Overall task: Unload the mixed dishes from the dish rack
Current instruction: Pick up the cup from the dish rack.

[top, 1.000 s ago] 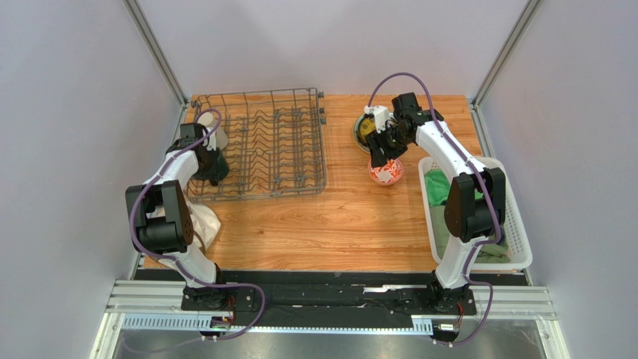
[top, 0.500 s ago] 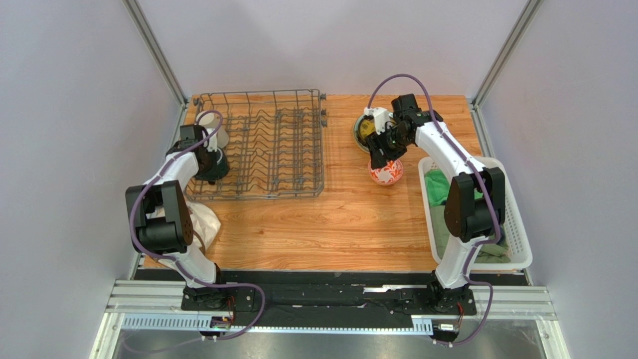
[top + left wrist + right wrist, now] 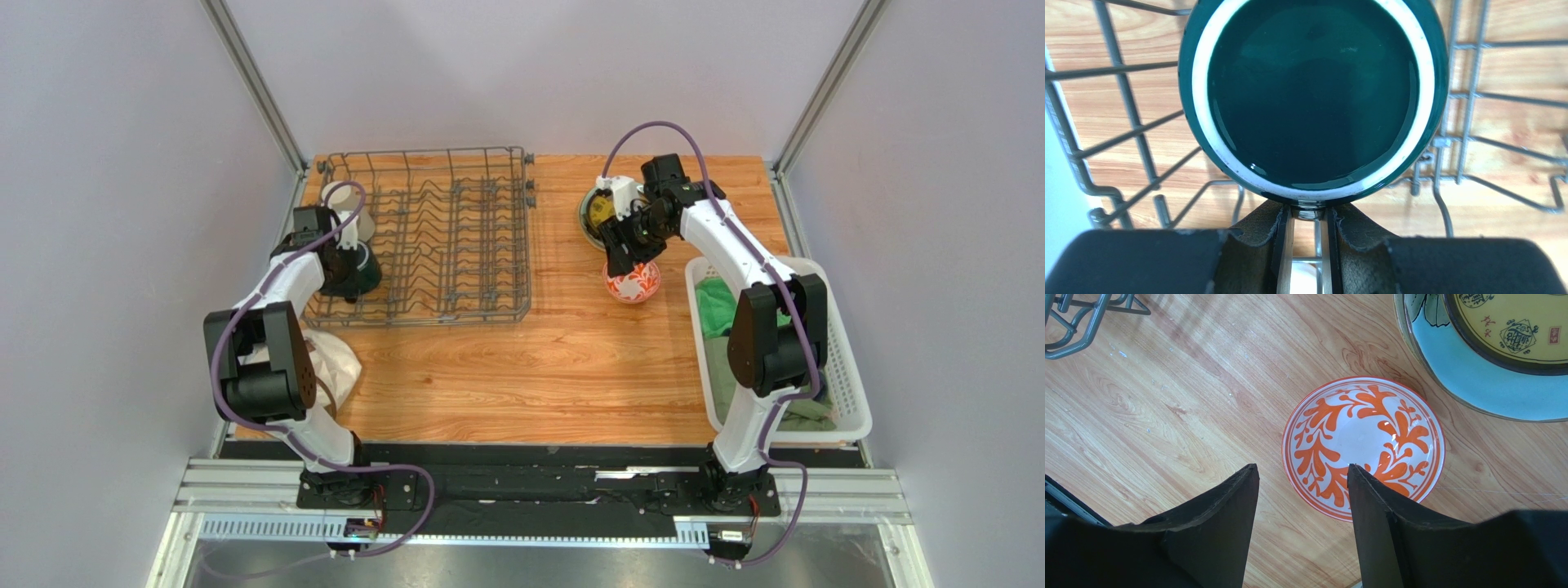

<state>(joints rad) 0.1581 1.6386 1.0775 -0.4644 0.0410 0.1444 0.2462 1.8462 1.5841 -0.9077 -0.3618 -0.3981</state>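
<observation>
The grey wire dish rack [image 3: 454, 239] stands at the back left. My left gripper [image 3: 341, 261] is shut on the handle of the dark green mug [image 3: 359, 271] at the rack's left side. In the left wrist view the mug [image 3: 1312, 92] fills the frame above the gripper [image 3: 1308, 211], over the rack wires [image 3: 1125, 104]. A beige cup [image 3: 337, 196] stands in the rack's far left corner. My right gripper [image 3: 626, 255] is open above the red-and-white bowl [image 3: 634, 283] on the table. In the right wrist view it [image 3: 1301, 471] is over the bowl's [image 3: 1364, 447] near rim. The yellow patterned plate [image 3: 1517, 324] lies on the pale green plate [image 3: 1468, 392].
A white slotted basket [image 3: 846, 368] with green cloths [image 3: 718, 300] stands at the right edge. A cream-coloured thing [image 3: 331, 365] lies at the front left, partly under my left arm. A rack corner [image 3: 1082, 318] shows in the right wrist view.
My left gripper has moved a little to the right with the mug in it. The right arm and the bowl have barely moved.
</observation>
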